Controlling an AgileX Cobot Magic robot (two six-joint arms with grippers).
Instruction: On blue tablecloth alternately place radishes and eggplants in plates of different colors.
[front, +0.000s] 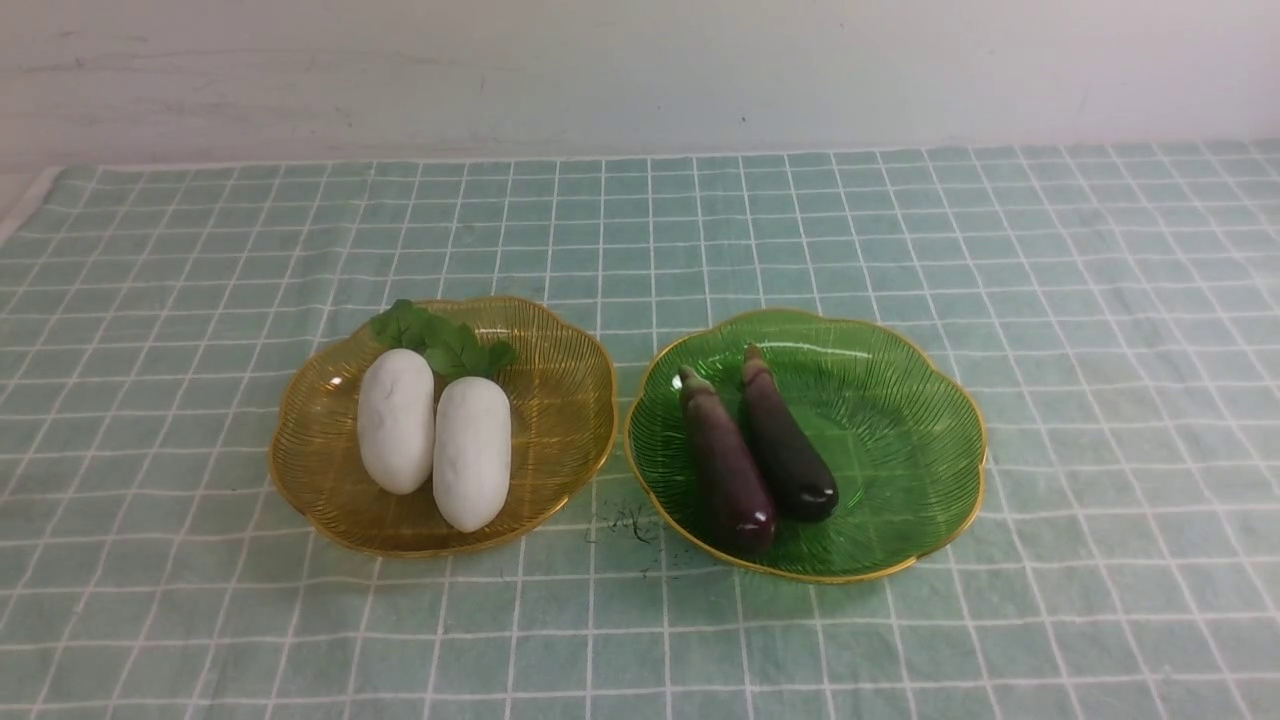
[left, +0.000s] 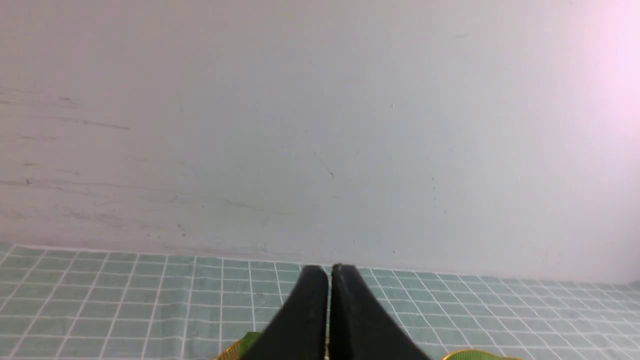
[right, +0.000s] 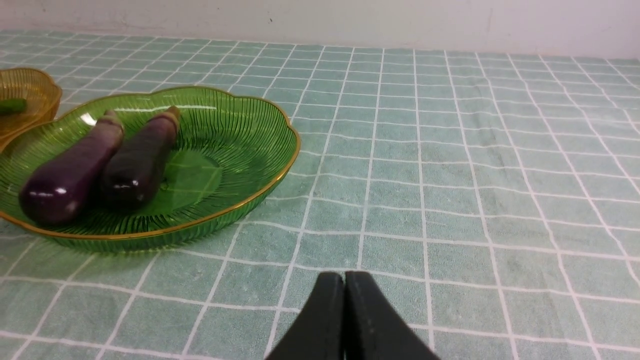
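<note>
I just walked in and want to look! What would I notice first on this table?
You'd first spot two white radishes lying side by side in the amber-yellow plate on the left. Right beside it, the green plate holds two shiny purple eggplants, also side by side. Both plates sit on the blue tablecloth with its white grid of squares.

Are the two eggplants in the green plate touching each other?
Touching. In the front view the left eggplant and the right eggplant lie pressed side by side in the green plate, with no plate visible between their lower halves; the right wrist view agrees.
</note>
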